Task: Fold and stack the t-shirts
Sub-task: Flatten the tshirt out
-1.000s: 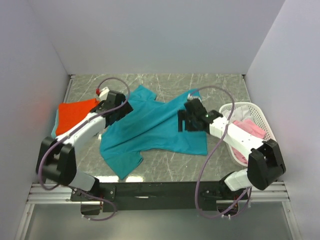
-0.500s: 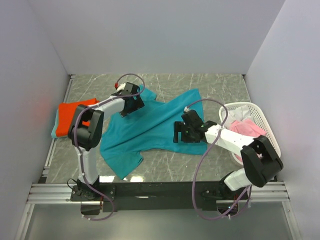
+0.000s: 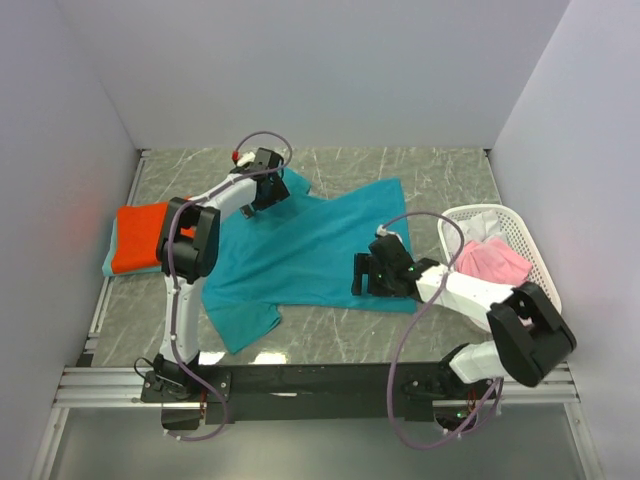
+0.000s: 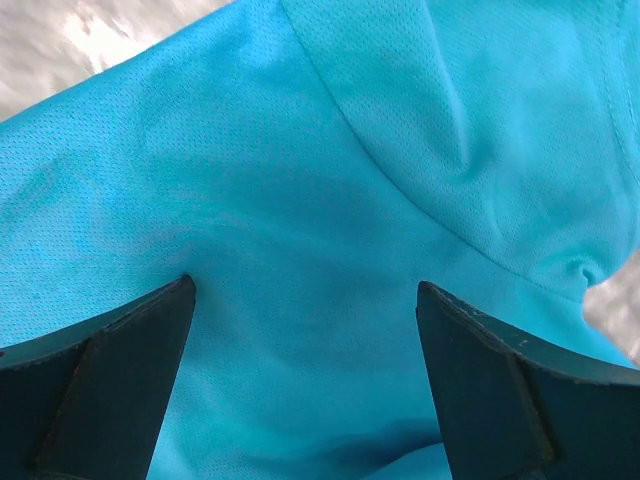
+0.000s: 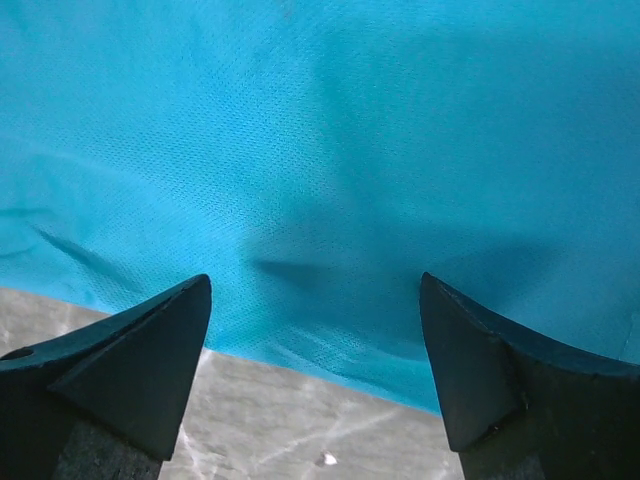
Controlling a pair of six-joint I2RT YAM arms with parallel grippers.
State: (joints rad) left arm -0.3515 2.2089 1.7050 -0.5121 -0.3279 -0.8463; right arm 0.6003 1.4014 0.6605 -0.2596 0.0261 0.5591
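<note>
Ideally, the left fingers (image 4: 100, 400) and right fingers (image 5: 120, 370), both spread apart over the teal-blue t-shirt (image 3: 300, 250), should pinch cloth only, without scraping the bench (image 3: 420, 165).

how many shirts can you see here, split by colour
teal-blue shirt: 1, spread out in the middle
orange-red shirt: 1, folded at the left
light teal shirt: 1, only its edge shows under the orange-red one
pink shirt: 1 heap in the white basket, possibly more
white shirt: 1, also in the basket
total: at least 5 visible
</note>
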